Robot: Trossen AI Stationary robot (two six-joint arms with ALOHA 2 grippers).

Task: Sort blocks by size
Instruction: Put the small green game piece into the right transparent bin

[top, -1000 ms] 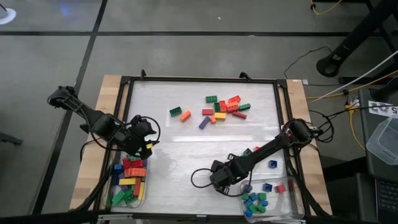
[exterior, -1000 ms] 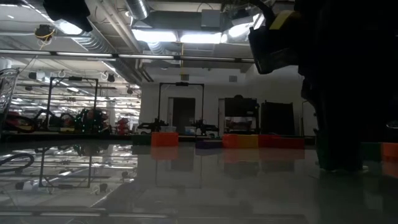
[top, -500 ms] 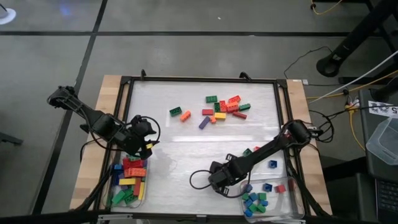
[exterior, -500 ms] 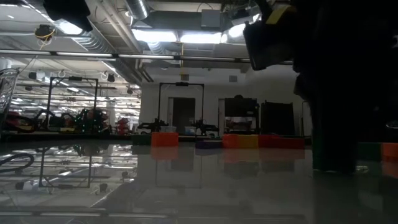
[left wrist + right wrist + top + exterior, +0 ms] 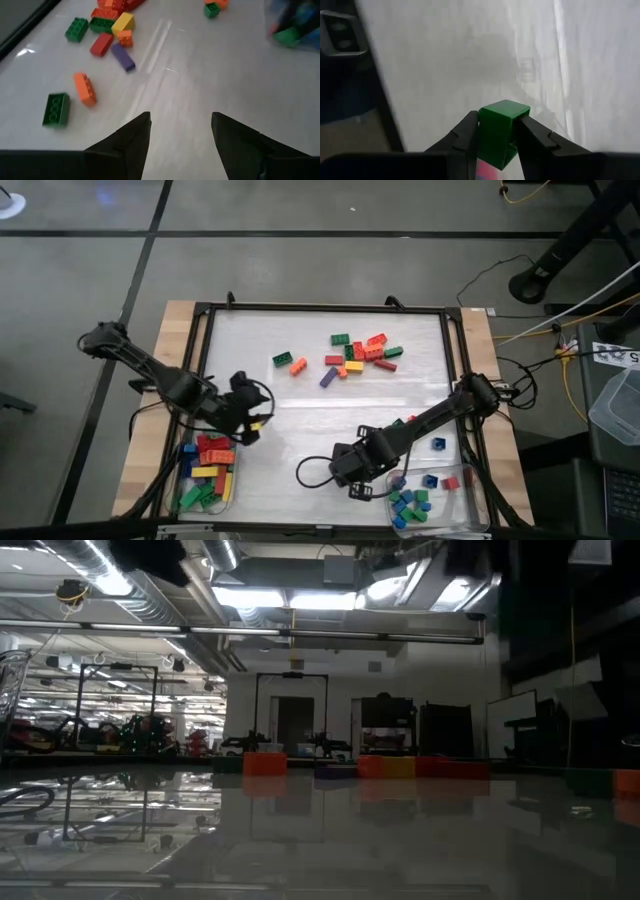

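Loose blocks [image 5: 358,352] lie in a cluster at the far middle of the white table, with a green one [image 5: 282,359] and an orange one [image 5: 298,365] to their left. My right gripper [image 5: 352,472] hangs above the near middle, shut on a small green block [image 5: 502,127]. My left gripper [image 5: 250,420] stands open over the table just right of the left tray, nothing between its fingers [image 5: 140,131]. Its wrist view shows the green [image 5: 56,108], orange [image 5: 84,89] and purple [image 5: 123,56] blocks ahead of it. My right gripper pinches the small green block by two opposite sides [image 5: 487,131] between its two fingers. The fingers come from above and point down. The block is lifted clear of the table, its top corner showing above the fingertips.
A clear tray [image 5: 236,480] at the near left holds long red, yellow, green and blue blocks. Another clear tray [image 5: 480,510] at the near right holds small ones. A blue block [image 5: 438,443] lies by the right arm. A black frame [image 5: 320,308] rims the table; its middle is bare.
My right gripper has risen straight up off the table with the green block and has left the low view. My left gripper has shifted a little toward the table's right, still over the bare white surface, and has stayed open.
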